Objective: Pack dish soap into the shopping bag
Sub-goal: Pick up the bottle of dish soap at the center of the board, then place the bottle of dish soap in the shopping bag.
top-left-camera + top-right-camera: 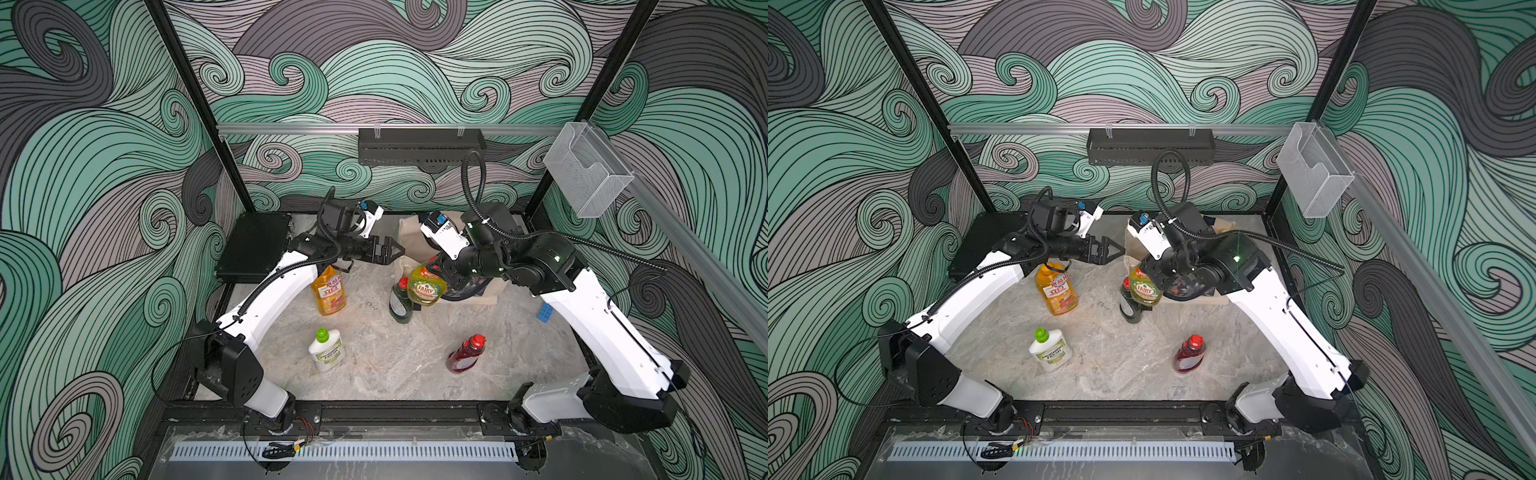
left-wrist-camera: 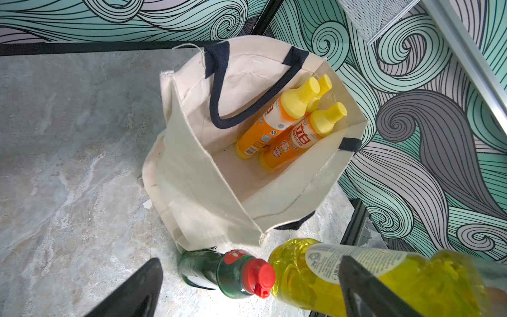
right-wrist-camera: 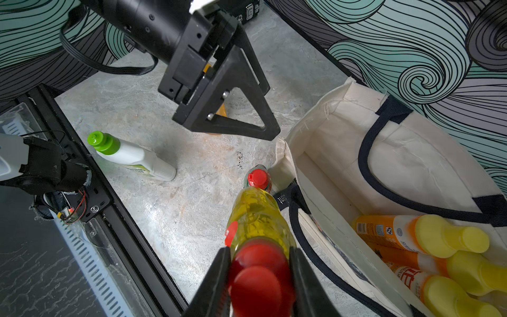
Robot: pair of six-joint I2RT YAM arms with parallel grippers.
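Top views: my right pincer [image 1: 437, 272] grips the yellow-green Fairy bottle [image 1: 424, 287] by its neck, held tilted just in front of the shopping bag [image 1: 415, 243], above the dark green bottle [image 1: 400, 302]. My left pincer [image 1: 395, 250] is spread wide, holding nothing, over the bench [image 1: 395, 374] short of the bag. The orange pump bottle [image 1: 329, 293], white green-capped bottle [image 1: 326, 350], red bottle [image 1: 467, 354] stand on the bench, all outside the bag. Left wrist: bag mouth open, three orange yellow-capped bottles [image 2: 277, 123] standing inside; dark green bottle upright just beside the bag. Right wrist: my jaws clamp the Fairy bottle's red-capped top, bag open alongside
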